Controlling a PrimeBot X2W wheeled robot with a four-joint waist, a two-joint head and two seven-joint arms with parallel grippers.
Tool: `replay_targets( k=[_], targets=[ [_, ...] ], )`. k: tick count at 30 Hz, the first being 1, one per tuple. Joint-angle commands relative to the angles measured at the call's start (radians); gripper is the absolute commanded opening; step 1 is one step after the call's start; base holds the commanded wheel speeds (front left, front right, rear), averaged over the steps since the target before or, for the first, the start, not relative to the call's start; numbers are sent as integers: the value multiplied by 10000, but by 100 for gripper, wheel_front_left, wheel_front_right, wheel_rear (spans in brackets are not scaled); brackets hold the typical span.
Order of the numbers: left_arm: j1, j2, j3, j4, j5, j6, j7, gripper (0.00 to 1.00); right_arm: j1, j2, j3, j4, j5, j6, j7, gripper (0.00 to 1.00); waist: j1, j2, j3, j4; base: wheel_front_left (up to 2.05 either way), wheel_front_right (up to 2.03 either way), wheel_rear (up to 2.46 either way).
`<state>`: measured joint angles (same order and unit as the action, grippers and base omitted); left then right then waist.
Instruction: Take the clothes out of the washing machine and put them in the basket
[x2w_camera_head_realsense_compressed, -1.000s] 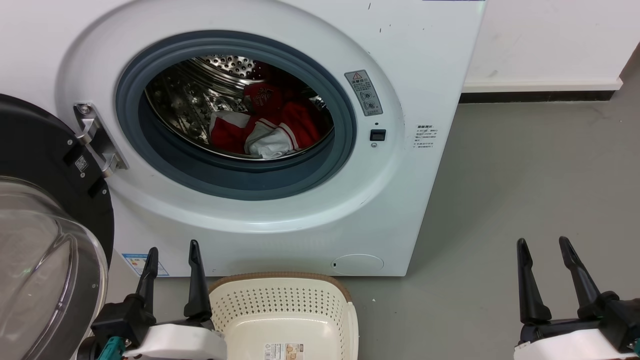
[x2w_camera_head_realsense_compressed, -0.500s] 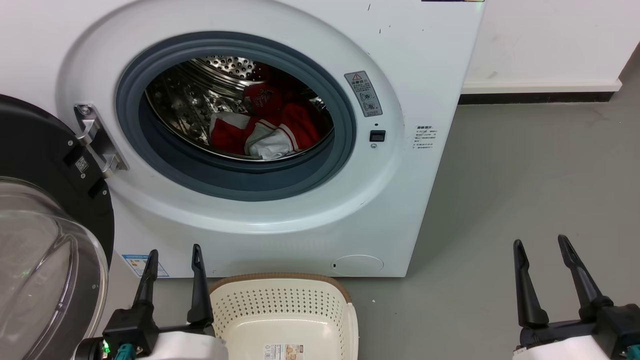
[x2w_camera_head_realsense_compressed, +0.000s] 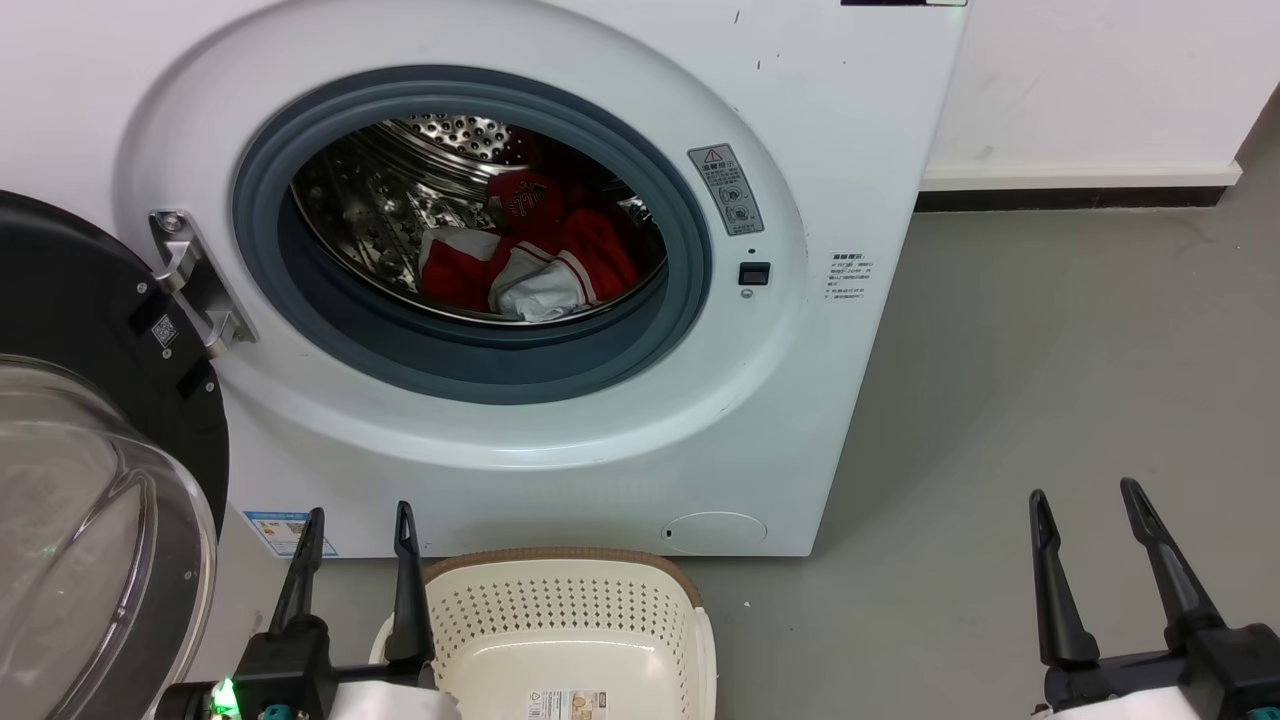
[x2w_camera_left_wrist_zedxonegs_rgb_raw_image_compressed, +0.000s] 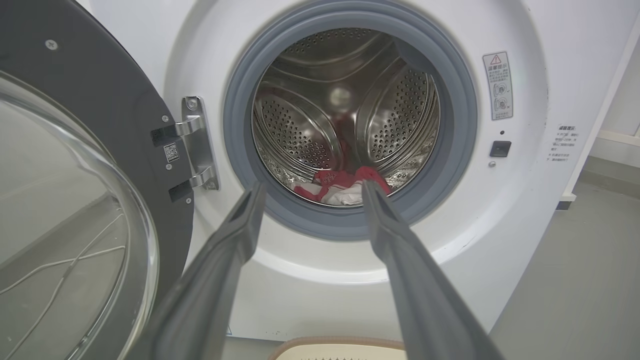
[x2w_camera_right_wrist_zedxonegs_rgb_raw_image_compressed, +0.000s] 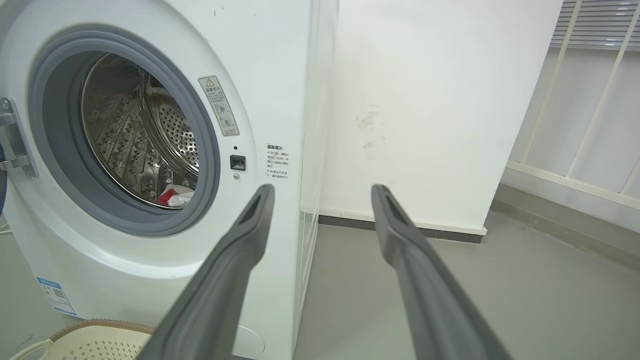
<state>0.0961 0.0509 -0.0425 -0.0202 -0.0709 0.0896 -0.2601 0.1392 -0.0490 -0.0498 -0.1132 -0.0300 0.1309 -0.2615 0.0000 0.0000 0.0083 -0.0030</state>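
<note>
Only at the start, by the look of it. Door (x2w_camera_head_realsense_compressed: 70, 290) of the washing machine (x2w_camera_head_realsense_compressed: 780, 400) already wide open to the left, so nothing to do there. All the clothes (x2w_camera_head_realsense_compressed: 530, 255) inside the steel drum (x2w_camera_head_realsense_compressed: 370, 200), in one red-and-white heap low near the front lip, touched by no hand. Basket (x2w_camera_head_realsense_compressed: 560, 553) on the floor just before the machine, with only a label on the part of its bottom that shows, no garment there. Left hand (x2w_camera_head_realsense_compressed: 361, 510) low, just beside the basket's left edge, fingers spread and holding nothing. Right hand (x2w_camera_head_realsense_compressed: 1084, 490) well apart to the right over the grey floor, also spread and empty. Probably everything left to do: reach through the porthole, close on the fabric, carry it down to the basket, and repeat until the drum is bare.
</note>
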Motion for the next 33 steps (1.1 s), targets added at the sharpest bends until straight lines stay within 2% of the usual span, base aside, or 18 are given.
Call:
replay_targets(
  k=[1,24,29,33],
  targets=[
    [57,-11,-14,30,73,44,-75,100,89,-23,-12,-7,6,-3,-42,100,0,0,1,2,0,0,0],
    [85,-11,56,228,-31,50,-57,100,82,-21,-44,128,320,-3,-42,100,0,0,49,-26,0,0,0],
    [-314,-9,183,707,-12,-225,-57,100,-57,-21,65,84,318,-3,-42,100,0,0,160,-119,0,0,0],
    [-917,91,460,1126,61,-710,-55,100,-197,-20,176,17,291,-3,-42,100,0,0,352,-275,0,0,0]
  ],
)
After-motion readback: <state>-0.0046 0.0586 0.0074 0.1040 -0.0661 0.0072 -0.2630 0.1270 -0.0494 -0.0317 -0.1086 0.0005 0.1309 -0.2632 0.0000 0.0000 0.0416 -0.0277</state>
